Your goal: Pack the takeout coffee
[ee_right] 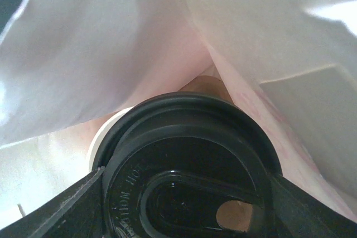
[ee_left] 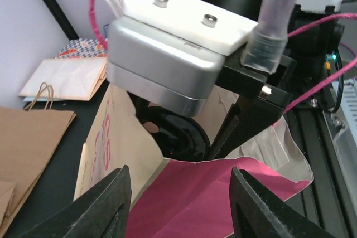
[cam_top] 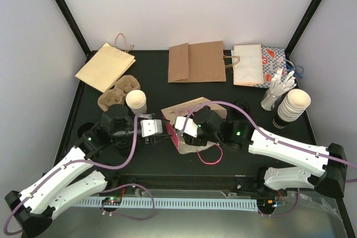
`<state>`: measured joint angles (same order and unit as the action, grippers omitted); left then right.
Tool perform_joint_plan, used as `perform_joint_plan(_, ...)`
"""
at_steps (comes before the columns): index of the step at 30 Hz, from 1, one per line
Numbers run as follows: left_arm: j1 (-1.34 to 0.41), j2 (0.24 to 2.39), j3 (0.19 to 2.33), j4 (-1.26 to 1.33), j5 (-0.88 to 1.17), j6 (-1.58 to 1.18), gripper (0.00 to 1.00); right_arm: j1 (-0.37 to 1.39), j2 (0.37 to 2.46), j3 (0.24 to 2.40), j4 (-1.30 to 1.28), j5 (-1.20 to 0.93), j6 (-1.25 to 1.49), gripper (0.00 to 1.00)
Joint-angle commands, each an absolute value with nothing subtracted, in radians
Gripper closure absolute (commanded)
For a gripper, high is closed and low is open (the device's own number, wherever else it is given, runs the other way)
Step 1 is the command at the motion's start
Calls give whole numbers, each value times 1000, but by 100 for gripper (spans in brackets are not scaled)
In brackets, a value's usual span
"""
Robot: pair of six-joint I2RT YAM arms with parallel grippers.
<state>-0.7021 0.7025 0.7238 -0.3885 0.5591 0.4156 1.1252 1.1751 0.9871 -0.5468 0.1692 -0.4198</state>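
Right wrist shows our right gripper (ee_right: 187, 182) clasping the takeout coffee (ee_right: 184, 132) inside the bag (ee_right: 83, 43), with our left gripper (ee_left: 181, 193) half open at the bag's mouth, so next, we judge, comes a gentle release.

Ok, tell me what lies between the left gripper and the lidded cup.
The left wrist view shows it: the pink-lined lip of the paper bag lies between the left gripper and the lidded cup, which sits inside it.

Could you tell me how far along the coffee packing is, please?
Done: the black-lidded white paper cup is inside the cream, magenta-edged paper bag. In hand: the right gripper appears clamped on it; the left gripper hovers open at the bag's mouth. Left: release the cup and withdraw.
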Motion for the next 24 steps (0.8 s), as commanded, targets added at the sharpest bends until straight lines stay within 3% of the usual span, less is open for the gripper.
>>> perform_joint_plan(1, -708, 725, 727, -373, 617, 601, 51, 1120, 1174, 1022, -544, 149, -409, 54)
perform_joint_plan(5, -707, 750, 728, -347, 599, 631, 57, 1119, 1172, 1023, -547, 142, -408, 54)
perform_joint_plan(11, -706, 793, 745, -368, 578, 672, 96, 1120, 1165, 1022, -560, 141, -406, 54)
perform_joint_plan(24, -701, 825, 767, -381, 469, 728, 98, 1136, 1032, 1136, -804, 13, -297, 53)
